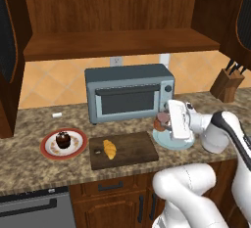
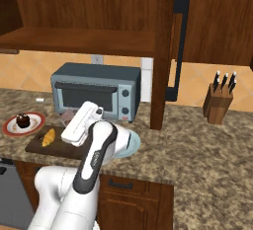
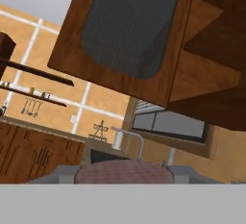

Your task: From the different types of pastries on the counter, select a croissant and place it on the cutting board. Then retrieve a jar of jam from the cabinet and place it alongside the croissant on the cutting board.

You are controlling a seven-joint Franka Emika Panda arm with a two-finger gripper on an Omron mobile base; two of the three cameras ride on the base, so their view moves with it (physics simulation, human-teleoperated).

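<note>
In the left base view the croissant (image 1: 110, 149) is seen lying on the cutting board (image 1: 137, 148) near the table's front edge, while the gripper (image 1: 162, 120) is pinched on the jar of jam (image 1: 161, 120) above a pale plate (image 1: 172, 141). In the right base view the jar is partly hidden behind the hand. In the hand view the jar's lid (image 3: 124, 172) is seen between the fingertips; a slip or a release over the plate could be risked.

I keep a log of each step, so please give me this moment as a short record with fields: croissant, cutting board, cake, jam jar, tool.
croissant: lies on the cutting board
cutting board: on the counter, before the toaster oven
cake: on its red-rimmed plate, left of the board
jam jar: held in the tool, above the pale blue plate
tool: shut on the jar, right of the board
cabinet shelf: bare
</note>
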